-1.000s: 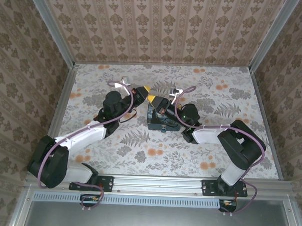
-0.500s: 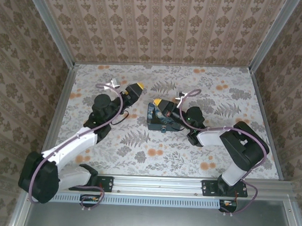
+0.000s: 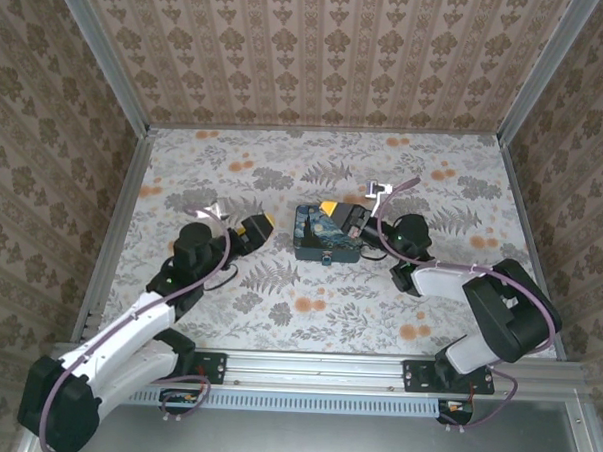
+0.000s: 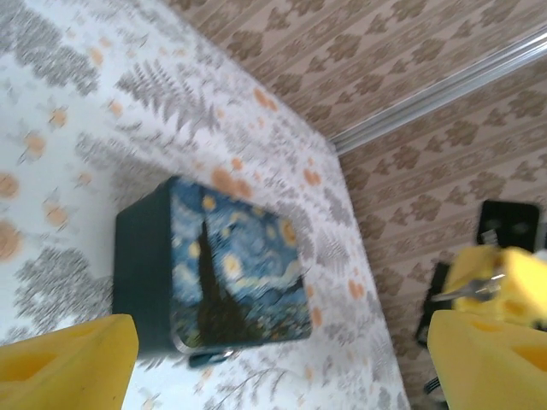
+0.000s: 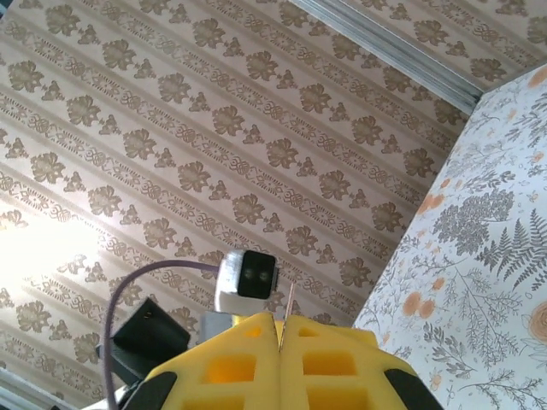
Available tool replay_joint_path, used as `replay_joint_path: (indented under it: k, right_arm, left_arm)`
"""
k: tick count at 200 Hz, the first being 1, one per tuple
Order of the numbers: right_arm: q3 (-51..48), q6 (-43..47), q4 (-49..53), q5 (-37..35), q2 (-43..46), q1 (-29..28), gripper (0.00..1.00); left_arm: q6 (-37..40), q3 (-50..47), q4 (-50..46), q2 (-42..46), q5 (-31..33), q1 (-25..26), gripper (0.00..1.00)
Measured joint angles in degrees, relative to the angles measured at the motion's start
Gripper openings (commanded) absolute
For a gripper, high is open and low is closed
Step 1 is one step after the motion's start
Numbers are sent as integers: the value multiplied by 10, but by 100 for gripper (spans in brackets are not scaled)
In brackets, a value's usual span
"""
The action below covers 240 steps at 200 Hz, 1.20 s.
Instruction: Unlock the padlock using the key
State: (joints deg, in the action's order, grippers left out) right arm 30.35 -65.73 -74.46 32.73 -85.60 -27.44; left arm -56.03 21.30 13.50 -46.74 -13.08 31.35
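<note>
Left claw [image 3: 256, 227], pads wide apart and empty, stands left of the painted box [image 3: 326, 237], probably to leave the latch side open. The padlock [image 4: 209, 357], a small teal body in plain view, sits at the box's near face on the table [image 3: 277, 325]. Right claw [image 5: 280, 323], pads pressed together on the key [image 5: 289, 301], a thin metal sliver projecting beyond them, hovers over the box's far edge, presumably ready for insertion.

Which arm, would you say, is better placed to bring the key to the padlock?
Right: the right tool is shut on the key by the box; the left tool is open and farther away.
</note>
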Motion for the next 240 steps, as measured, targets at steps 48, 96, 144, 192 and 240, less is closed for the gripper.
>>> replay_joint_path:
  k: [48, 96, 144, 192, 240]
  right_arm:
    - [7, 15, 84, 7, -8, 29, 0]
    - [53, -2, 134, 5, -98, 74, 0]
    - [95, -22, 165, 7, -145, 83, 0]
    - [105, -22, 188, 7, -162, 83, 0]
    - [104, -29, 194, 7, -190, 83, 0]
  left_arm:
    - [35, -14, -10, -44, 4, 68, 90]
    - [81, 24, 16, -208, 22, 164, 90]
    - [142, 101, 61, -340, 24, 203, 88]
    - [194, 136, 91, -423, 12, 204, 86]
    - [214, 162, 123, -486, -6, 204, 84]
